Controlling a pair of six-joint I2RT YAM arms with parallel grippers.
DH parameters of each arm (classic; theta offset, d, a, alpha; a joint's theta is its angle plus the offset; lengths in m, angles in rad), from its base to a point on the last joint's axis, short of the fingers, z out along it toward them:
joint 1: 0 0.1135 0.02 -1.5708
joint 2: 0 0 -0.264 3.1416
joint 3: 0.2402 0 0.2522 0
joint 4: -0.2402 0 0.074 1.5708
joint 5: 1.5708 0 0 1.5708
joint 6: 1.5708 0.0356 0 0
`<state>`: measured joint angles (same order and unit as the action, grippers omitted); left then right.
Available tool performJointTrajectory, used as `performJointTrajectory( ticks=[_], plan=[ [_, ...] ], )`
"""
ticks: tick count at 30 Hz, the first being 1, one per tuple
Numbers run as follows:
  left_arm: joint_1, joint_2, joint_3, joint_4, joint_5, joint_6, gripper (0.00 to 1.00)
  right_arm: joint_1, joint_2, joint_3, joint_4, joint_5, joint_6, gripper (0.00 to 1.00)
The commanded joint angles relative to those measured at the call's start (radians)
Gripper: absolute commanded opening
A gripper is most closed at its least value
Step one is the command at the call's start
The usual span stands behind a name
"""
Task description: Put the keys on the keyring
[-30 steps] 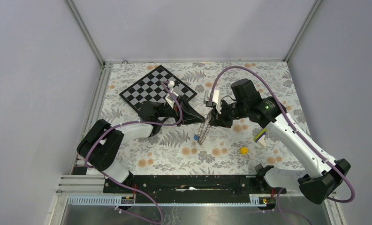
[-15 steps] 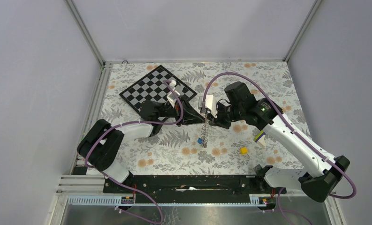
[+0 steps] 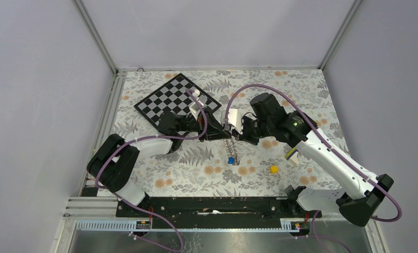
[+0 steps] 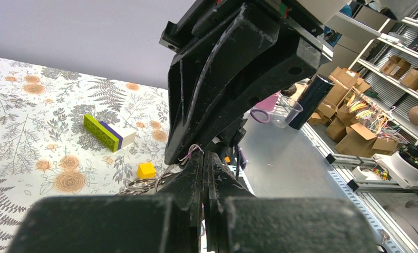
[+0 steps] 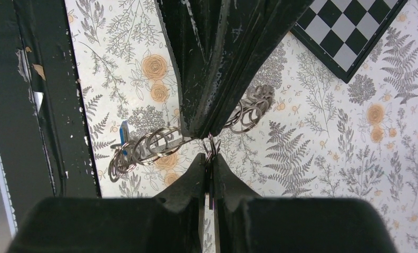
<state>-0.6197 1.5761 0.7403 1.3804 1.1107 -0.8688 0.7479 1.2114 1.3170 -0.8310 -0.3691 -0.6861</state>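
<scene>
Seemingly half the job was done. The keyring (image 3: 231, 146), a slack grey coil of wire loops, hung above the table (image 3: 301, 84) just past the chessboard's (image 3: 169, 97) right corner, on the side toward the arms' bases. The blue key (image 3: 231, 160) dangled at its low end and looked already threaded on. The black key could not be found in any view, so I could not tell whether it sat hidden on the coil. I judged it to be what was left.

The right pincer (image 5: 207, 158) was clenched on a loop near the coil's top. The left pincer (image 4: 205, 163) met it tip to tip, squeezed fully closed, and whether a strand lay between its fingers could not be told. The yellow cube (image 3: 273, 169) lay well right of the chessboard, apart from the work.
</scene>
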Motion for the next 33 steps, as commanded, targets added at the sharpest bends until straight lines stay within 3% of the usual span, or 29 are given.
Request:
performJointTrajectory(
  ticks=[1,19,33],
  plan=[
    [-0.009,-0.006,0.048,0.013,0.013,0.008,0.0,0.019,-0.001,0.06,0.013,0.075,-0.038,0.0],
    [-0.009,0.005,0.052,0.025,0.033,-0.005,0.0,0.037,-0.022,0.033,0.017,0.238,-0.128,0.0],
    [-0.015,0.008,0.072,-0.097,0.04,0.034,0.0,0.09,0.0,0.068,0.025,0.356,-0.187,0.0]
  ],
)
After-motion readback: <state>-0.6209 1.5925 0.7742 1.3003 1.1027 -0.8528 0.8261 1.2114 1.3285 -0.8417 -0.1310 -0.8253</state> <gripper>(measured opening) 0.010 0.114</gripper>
